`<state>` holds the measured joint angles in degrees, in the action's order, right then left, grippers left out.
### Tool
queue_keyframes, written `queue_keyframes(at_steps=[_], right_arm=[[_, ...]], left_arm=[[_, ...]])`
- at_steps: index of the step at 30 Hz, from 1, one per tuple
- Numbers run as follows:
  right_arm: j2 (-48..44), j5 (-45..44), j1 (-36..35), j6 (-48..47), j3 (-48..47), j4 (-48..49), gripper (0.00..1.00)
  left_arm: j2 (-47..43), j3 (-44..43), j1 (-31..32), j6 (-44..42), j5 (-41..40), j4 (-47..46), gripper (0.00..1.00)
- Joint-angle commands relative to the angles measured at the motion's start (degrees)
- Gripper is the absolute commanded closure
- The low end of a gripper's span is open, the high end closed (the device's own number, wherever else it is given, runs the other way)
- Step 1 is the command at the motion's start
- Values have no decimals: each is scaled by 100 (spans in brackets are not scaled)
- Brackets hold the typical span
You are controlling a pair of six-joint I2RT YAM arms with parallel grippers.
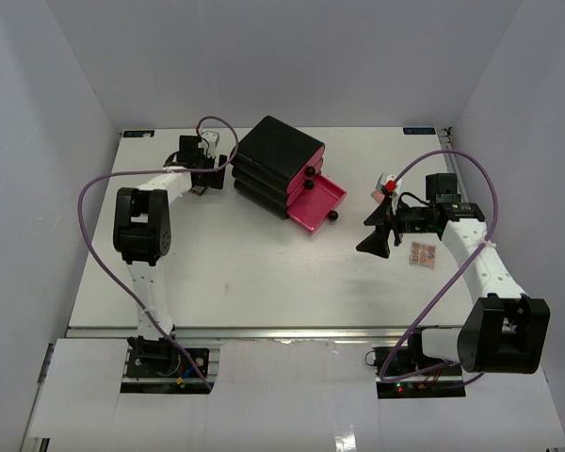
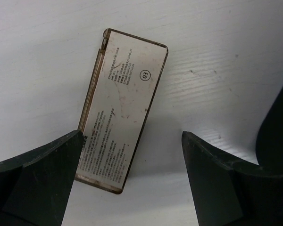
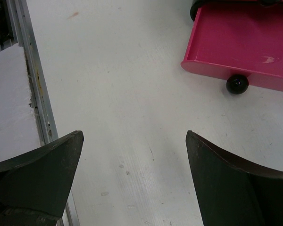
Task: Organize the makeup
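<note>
Black drawer box point(image 1: 278, 160) on white table point(image 1: 264, 273); bottom pink drawer point(image 1: 320, 198) open, black knob point(image 3: 237, 84) in front.

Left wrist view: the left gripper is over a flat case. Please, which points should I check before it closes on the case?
1. Left gripper open: ok.
2. Flat case lying flat on the table, nothing on top: ok.
3. Case centred between the fingers: not ok; it is tilted, and its lower corner is hidden behind one finger.
4. Fingertips low enough to grip: cannot tell.
5. Pink drawer open: ok.
6. Right gripper open, apart from the drawer: ok.
</note>
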<state>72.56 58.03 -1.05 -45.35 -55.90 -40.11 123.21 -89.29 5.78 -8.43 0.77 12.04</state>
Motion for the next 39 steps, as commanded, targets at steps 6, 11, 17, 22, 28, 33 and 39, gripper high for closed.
queue_keyframes(at_steps=[6,11,17,22,28,33,39], right_arm=[[-129,201,35,-123,9,134,4],[-79,181,35,-123,9,132,4],[-36,147,35,-123,26,144,4],[-5,153,35,-123,35,153,4],[4,149,35,-123,35,153,4],[-13,172,193,-123,35,144,4],[-14,188,216,-118,30,144,4]], left_arm=[[272,-526,-206,-284,145,114,4],[258,-542,-236,-259,270,28,5],[404,-649,-242,-280,193,-19,5],[163,-475,-244,-329,201,-312,6],[164,-328,-285,-445,11,-580,5],[373,-351,-315,-465,11,-546,5],[515,-442,-338,-459,14,-525,5]])
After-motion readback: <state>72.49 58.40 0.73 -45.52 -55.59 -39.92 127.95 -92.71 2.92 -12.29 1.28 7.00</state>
